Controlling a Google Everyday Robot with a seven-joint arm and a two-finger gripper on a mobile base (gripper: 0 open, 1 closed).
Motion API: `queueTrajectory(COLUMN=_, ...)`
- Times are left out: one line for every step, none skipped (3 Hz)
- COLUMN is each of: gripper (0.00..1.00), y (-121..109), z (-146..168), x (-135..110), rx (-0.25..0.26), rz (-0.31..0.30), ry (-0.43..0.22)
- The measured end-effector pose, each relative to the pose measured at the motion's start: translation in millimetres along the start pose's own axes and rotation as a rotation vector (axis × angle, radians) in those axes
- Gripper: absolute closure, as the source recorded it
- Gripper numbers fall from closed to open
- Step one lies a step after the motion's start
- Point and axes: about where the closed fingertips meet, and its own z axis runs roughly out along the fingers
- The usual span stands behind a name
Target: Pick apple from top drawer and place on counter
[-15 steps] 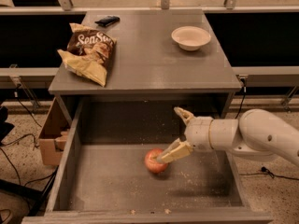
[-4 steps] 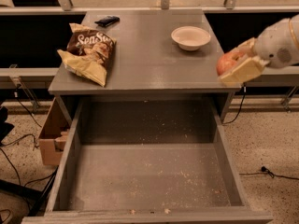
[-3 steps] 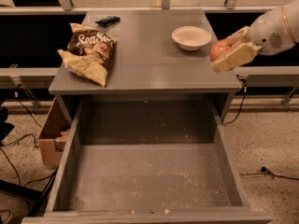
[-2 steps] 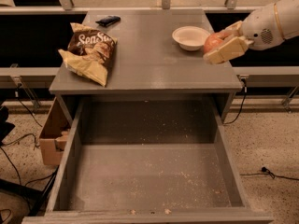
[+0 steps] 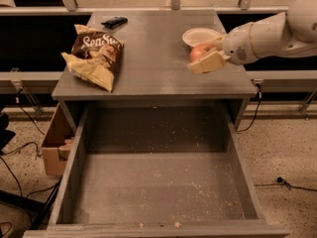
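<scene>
My gripper (image 5: 204,57) is shut on the red and yellowish apple (image 5: 198,52) and holds it just above the right part of the grey counter (image 5: 153,58), in front of the white bowl (image 5: 200,35). The white arm reaches in from the right. The top drawer (image 5: 158,182) is pulled open below, and its grey floor holds only crumbs.
A brown chip bag (image 5: 95,55) lies on the counter's left side, with a small dark object (image 5: 114,22) behind it. A cardboard box (image 5: 57,145) stands on the floor to the left of the drawer. Cables run across the floor on both sides.
The gripper lifted the apple out of the drawer, up past the counter's right edge, then moved left over the counter. The drawer now holds no apple.
</scene>
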Motion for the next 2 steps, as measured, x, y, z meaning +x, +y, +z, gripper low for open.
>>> queueTrajectory(gripper=1.00, y=-0.6, z=42.1, x=12.9, rx=0.022, rz=0.024, ry=0.033)
queueTrajectory(gripper=1.00, y=0.0, z=79.5, x=25.8, rx=0.021, rz=0.033, ry=0.101)
